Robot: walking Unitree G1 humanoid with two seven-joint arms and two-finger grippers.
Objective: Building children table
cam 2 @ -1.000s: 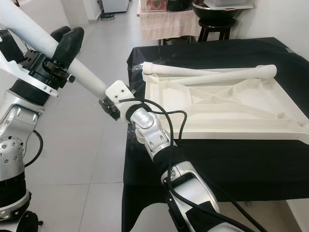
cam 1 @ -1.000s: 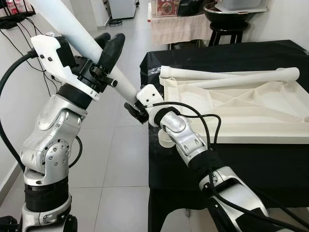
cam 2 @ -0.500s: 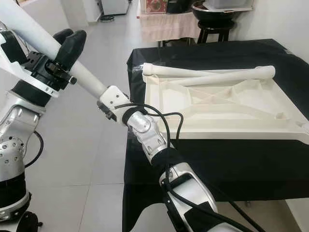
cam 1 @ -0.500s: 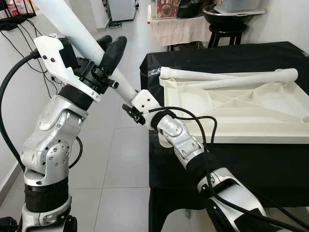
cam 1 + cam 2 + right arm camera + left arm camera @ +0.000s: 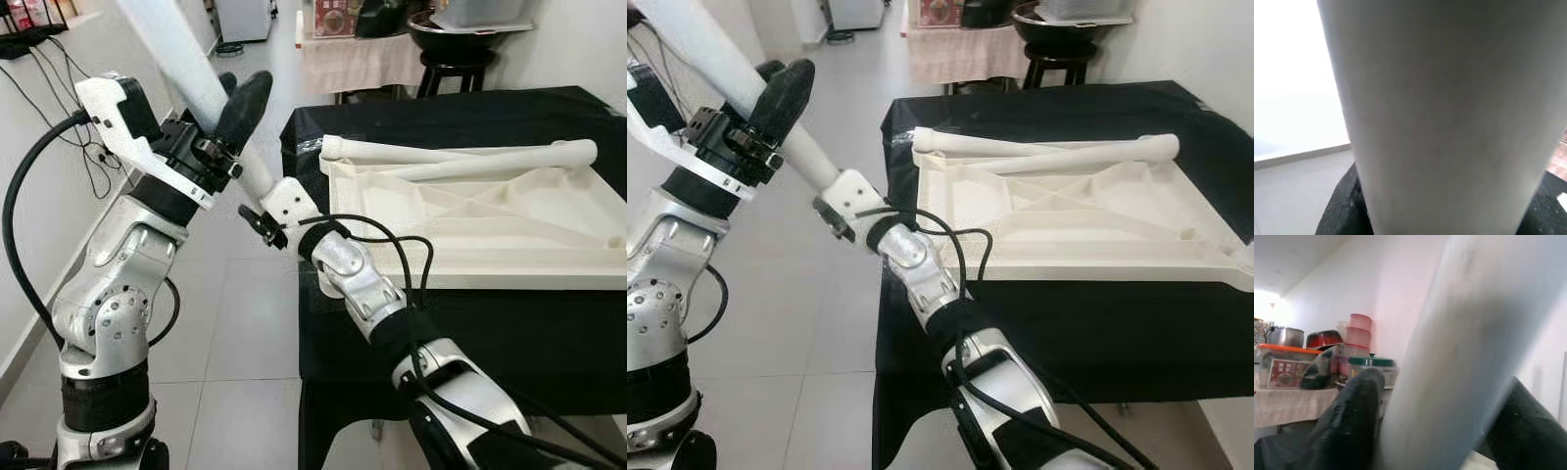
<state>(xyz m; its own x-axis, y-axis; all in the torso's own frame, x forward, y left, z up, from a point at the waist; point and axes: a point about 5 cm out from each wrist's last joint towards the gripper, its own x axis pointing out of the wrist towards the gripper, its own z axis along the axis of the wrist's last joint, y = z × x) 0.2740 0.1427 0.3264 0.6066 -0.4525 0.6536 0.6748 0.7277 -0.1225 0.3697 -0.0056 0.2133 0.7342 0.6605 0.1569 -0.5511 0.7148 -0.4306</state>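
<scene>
Two grippers: both on one white table leg, held in the air off the table's left side
Left gripper: clamped round the leg partway up, black fingers pressed on either side of it
Right gripper: at the leg's lower end; the wrist camera has the leg right up against it with black on both sides, so it looks clenched on it too
What changed: over the last second the leg has tipped steeper, and the right wrist has stayed about where it was by the tabletop's corner
What that means: my guess is it's lining the leg up for a corner socket, not screwed in yet
Tabletop: white plastic, lying upside down on the black cloth, ribs facing up
Spare legs: two more legs lie across the far edge of the tabletop, crossing each other
Progress: early I'd say, no leg fitted so far
</scene>
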